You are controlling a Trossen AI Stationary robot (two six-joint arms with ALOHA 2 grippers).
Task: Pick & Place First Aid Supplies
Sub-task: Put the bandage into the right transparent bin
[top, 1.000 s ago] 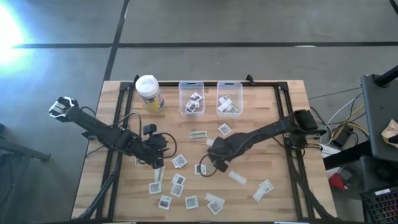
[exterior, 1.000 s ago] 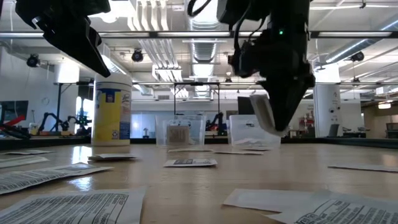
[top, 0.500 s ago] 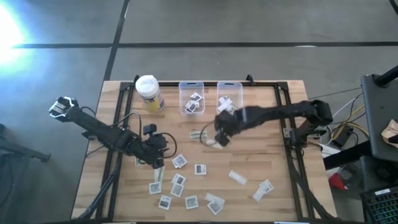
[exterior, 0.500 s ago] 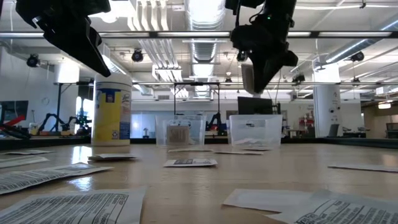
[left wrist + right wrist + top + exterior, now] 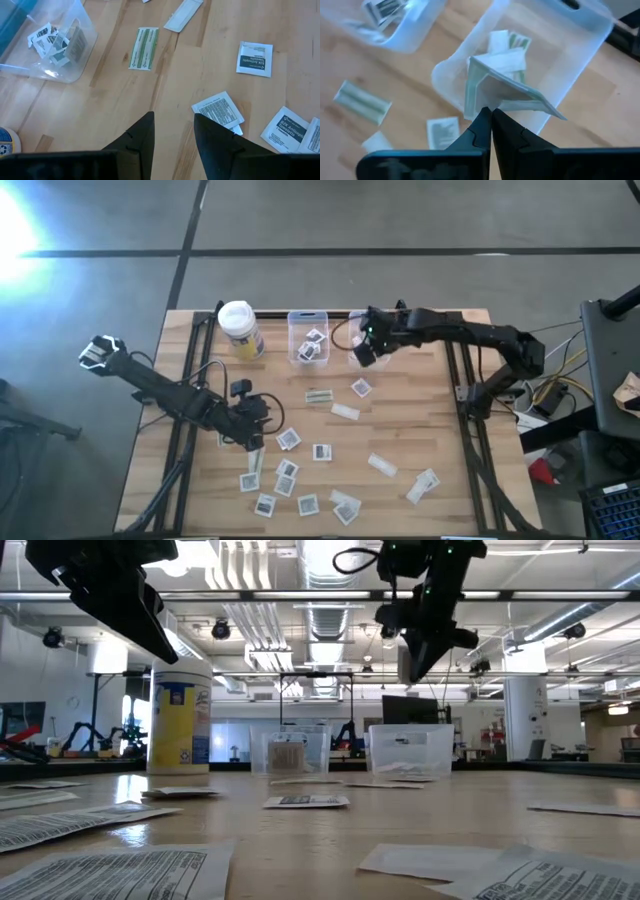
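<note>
A: Where is the right gripper (image 5: 366, 354)?

B: Over the right clear bin (image 5: 369, 338) near twelve o'clock on the worktop (image 5: 420, 420), pinching a folded greenish strip packet (image 5: 492, 87). In the right wrist view its dark fingers (image 5: 507, 132) are pressed together on the packet's lower edge, and the packet hangs above the bin's opening, where other strips (image 5: 509, 42) already lie.

A: And from table height?

B: The gripper (image 5: 418, 662) hangs high above that bin (image 5: 410, 751), with the pale packet (image 5: 406, 664) showing at its tip.

A: The left gripper (image 5: 255, 442)?

B: Well above the worktop around eight o'clock from the centre, fingers (image 5: 137, 142) spread apart, holding nothing. Past them, the left wrist view shows a printed square packet (image 5: 218, 109) just ahead, a dark-patch packet (image 5: 254, 58) farther off, and a green strip (image 5: 144, 48).

A: The other supplies?

B: Square packets (image 5: 286, 477) cluster at about six to seven o'clock, with strips (image 5: 383, 465) toward five. The left clear bin (image 5: 309, 338) holds several square packets. A yellow container (image 5: 240, 330) with a white lid stands at eleven o'clock.
</note>
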